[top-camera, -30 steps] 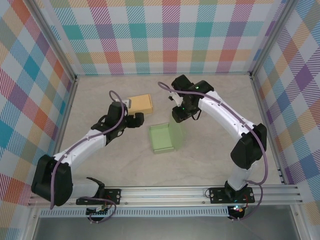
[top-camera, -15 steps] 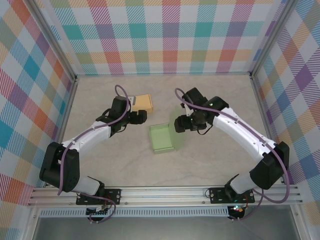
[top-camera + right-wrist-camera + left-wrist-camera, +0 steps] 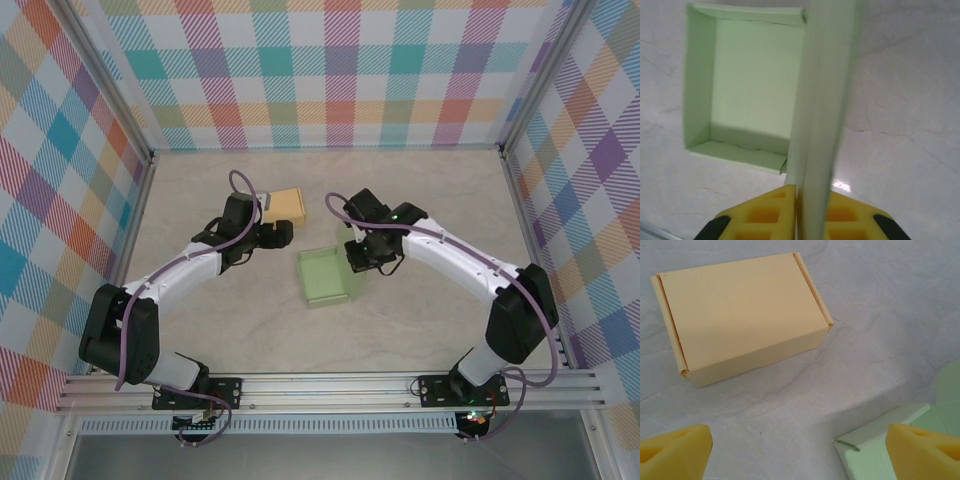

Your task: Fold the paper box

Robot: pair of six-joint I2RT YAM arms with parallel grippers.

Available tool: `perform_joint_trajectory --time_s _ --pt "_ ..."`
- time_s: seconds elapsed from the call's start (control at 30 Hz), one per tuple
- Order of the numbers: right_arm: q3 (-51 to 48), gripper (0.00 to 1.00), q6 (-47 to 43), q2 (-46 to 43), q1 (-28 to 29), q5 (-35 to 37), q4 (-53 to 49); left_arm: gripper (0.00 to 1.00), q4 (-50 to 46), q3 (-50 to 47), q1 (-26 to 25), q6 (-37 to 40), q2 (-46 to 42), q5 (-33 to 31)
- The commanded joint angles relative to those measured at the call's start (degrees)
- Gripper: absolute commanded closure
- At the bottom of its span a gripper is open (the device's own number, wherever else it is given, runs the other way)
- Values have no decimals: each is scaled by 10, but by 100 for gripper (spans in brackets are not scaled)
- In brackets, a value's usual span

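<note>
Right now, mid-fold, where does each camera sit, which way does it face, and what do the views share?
Top external: above and behind the bases, looking down on the table; both arms, left gripper, right gripper.
Left wrist: on the left arm, looking down past its open yellow fingers at the closed tan box.
Right wrist: on the right arm, looking down at the green box, whose upright lid its pads pinch.
Shared: the green box shows in all three.

Bare table [image 3: 440, 200] lies open on the right and along the far wall. The open left gripper [image 3: 283, 233] hangs over the narrow gap between yellow box [image 3: 283, 205] and green box [image 3: 322, 280]. The upright flap [image 3: 822, 100], pinched by the right gripper [image 3: 362, 258], walls the green box's right side.
</note>
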Motion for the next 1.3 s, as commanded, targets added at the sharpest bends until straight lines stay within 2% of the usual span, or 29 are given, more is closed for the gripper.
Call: perform_joint_trajectory --time_s 0.0,0.1,0.2,0.37,0.5,0.6,0.63,0.67,0.83,0.9,0.97,1.13,1.27 --pt "37 95 -153 18 2 35 -8 10 -3 11 8 27 -17 -11" --pt "58 99 -280 32 2 57 -14 9 5 3 19 54 -30 -2" --pt "65 98 -386 36 2 56 0 9 9 -2 40 71 -43 35" --pt "83 94 -485 40 2 29 3 10 28 -22 63 100 -68 90" --pt "75 90 -527 42 0 8 24 13 30 -37 67 159 -77 145" --pt "82 88 -532 49 -1 8 20 22 19 -39 66 204 -81 185" --pt "83 81 -530 50 0 9 19 24 19 -41 67 215 -83 194" --pt "84 79 -528 49 -1 9 18 25 20 -44 67 226 -88 203" --pt "81 60 -508 34 0 5 20 25 36 -54 67 272 -107 225" --pt "82 59 -493 25 -1 11 22 25 31 -49 67 296 -103 236" --pt "89 48 -467 15 0 13 19 25 31 -47 67 317 -96 244" --pt "104 31 -374 -20 0 26 3 23 60 -50 67 348 -72 265" --pt "73 23 -279 -74 0 51 16 24 76 -38 67 351 -32 287"
